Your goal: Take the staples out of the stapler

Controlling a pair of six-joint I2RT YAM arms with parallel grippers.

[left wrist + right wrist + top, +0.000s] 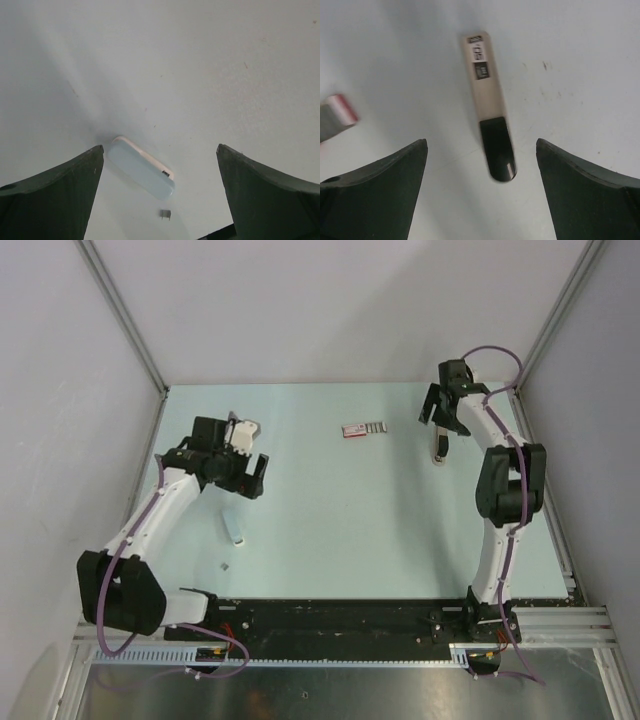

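Pale green table (330, 520). Lying on it: stapler (440, 447) far right, red-and-white box (363, 429) far middle, bluish bar (233, 528) near left, staple piece (225, 566) just nearer.

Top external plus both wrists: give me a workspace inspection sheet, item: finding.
Surface: pale table, a few small dark specks.
Job's things: stapler lying flat at far right, untouched; one staple piece loose at near left.
Clutter: pale bluish-grey bar beside the staple piece; red-and-white box at far centre.
Grippers: left gripper open, over the bar, holding nothing; right gripper open, over the stapler, fingers apart from it.
Cables: purple cables run along both arms, away from the items.
Surroundings: pale enclosure walls, metal frame posts.
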